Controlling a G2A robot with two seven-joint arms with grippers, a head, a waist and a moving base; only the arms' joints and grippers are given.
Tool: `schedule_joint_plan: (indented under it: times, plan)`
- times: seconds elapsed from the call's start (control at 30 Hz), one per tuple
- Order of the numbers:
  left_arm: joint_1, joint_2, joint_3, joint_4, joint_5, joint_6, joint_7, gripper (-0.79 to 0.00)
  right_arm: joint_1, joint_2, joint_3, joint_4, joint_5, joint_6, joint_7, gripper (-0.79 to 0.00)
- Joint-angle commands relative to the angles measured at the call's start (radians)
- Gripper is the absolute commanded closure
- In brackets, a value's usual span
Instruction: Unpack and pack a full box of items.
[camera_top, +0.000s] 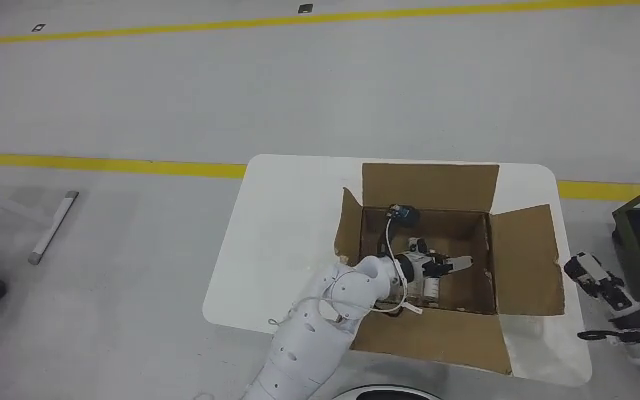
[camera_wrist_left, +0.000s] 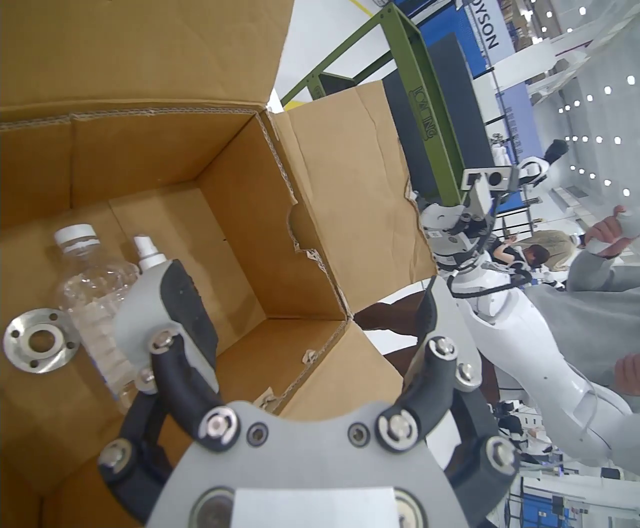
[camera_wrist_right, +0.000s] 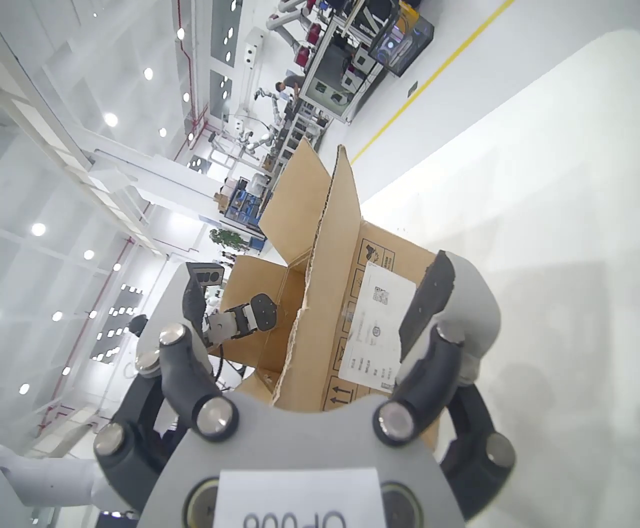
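Open box (camera_top: 525, 260) is sitting on the table's (camera_top: 280, 230) 3 o'clock half, flaps out. L hand (camera_wrist_left: 300, 295) is hovering above the box's opening, nr the middle, fingers wide, holding nothing. On the box floor a clear bottle (camera_wrist_left: 90, 295), a spray bottle (camera_wrist_left: 147, 255) and a metal flange (camera_wrist_left: 40, 342) are lying close together, below this hand. R hand (camera_top: 600, 280) is hovering outside the box at 3 o'clock, also wide and empty.

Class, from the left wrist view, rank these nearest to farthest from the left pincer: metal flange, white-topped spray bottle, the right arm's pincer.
1. The spray bottle, below a finger of the left pincer, inside the box.
2. The metal flange, farther along the box floor.
3. The right pincer, outside, beyond the flap.
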Motion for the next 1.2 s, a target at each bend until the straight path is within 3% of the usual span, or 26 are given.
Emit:
schedule_joint_plan:
  times: [0.0,0.1,0.13,0.23,0.43,0.57,1.07,1.17]
  plan:
    - [-0.030,-0.008,0.041,0.018,0.045,0.044,-0.005,-0.785,-0.007,-0.004,0.004,-0.012,-0.072,-0.007,-0.054,-0.376]
    - [-0.073,-0.023,0.096,0.049,0.097,0.112,-0.026,-0.785,-0.019,-0.011,-0.003,-0.028,-0.124,-0.010,-0.108,-0.191]
    - [-0.088,-0.029,0.112,0.058,0.107,0.129,-0.033,-0.785,-0.022,-0.013,-0.004,-0.031,-0.136,-0.009,-0.121,-0.179]
    - [-0.135,-0.044,0.156,0.106,0.156,0.203,-0.073,-0.785,-0.027,-0.018,-0.008,-0.033,-0.160,-0.006,-0.148,-0.009]
    - [-0.201,-0.076,0.220,0.188,0.202,0.318,-0.128,-0.785,-0.033,-0.024,-0.003,-0.029,-0.191,-0.018,-0.182,0.000]
    - [-0.232,-0.096,0.248,0.262,0.201,0.315,-0.149,-0.785,-0.039,-0.028,0.007,-0.034,-0.238,-0.011,-0.206,0.000]
    - [-0.234,-0.097,0.248,0.268,0.198,0.314,-0.153,-0.785,-0.056,-0.035,-0.002,-0.038,-0.232,0.001,-0.209,0.000]
    - [-0.234,-0.097,0.248,0.268,0.198,0.314,-0.153,-0.785,-0.049,-0.036,0.028,-0.070,-0.382,0.047,-0.264,0.000]
